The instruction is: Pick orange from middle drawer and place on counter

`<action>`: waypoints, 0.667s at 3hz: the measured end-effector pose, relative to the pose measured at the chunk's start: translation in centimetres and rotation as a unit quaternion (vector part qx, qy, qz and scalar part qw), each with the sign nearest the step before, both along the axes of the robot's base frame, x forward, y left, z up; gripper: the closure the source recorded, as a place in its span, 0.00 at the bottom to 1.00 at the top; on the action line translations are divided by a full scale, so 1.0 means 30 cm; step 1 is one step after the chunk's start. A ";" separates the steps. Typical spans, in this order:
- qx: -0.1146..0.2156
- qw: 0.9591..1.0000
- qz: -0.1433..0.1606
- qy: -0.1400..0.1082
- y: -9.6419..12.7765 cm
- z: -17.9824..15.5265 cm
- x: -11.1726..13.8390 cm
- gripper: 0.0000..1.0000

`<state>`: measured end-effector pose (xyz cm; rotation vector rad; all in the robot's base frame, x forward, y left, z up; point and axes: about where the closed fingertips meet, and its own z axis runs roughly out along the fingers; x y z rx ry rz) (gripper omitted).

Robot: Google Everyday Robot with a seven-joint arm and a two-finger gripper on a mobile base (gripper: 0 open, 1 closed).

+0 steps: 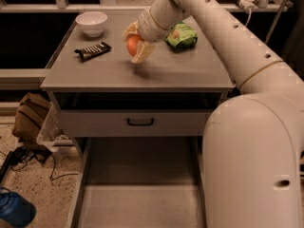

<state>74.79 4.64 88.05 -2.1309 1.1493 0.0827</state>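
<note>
Orange [133,45] gripped in the gripper [132,46] over the counter [166,75], clear of the open middle drawer [142,198].

The pale arm [247,51] fills the right side and reaches down and left across the counter. Below, the drawer stands pulled out, its grey floor bare. Above it is a shut drawer front [104,123] with a black handle. On the counter a green snack bag [181,35] lies just right of the gripper, a white bowl [91,23] sits at the far left corner, and a dark bar [92,51] lies in front of the bowl. The gripper's two fingers [141,55] clamp the orange from above and below, mid-counter between bar and bag, its shadow just beneath.
</note>
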 end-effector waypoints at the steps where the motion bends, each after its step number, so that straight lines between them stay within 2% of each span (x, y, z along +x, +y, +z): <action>1: 0.007 1.000 0.001 0.006 -0.003 0.016 0.031 1.00; 2: 0.015 1.000 0.000 0.023 -0.005 0.005 0.040 1.00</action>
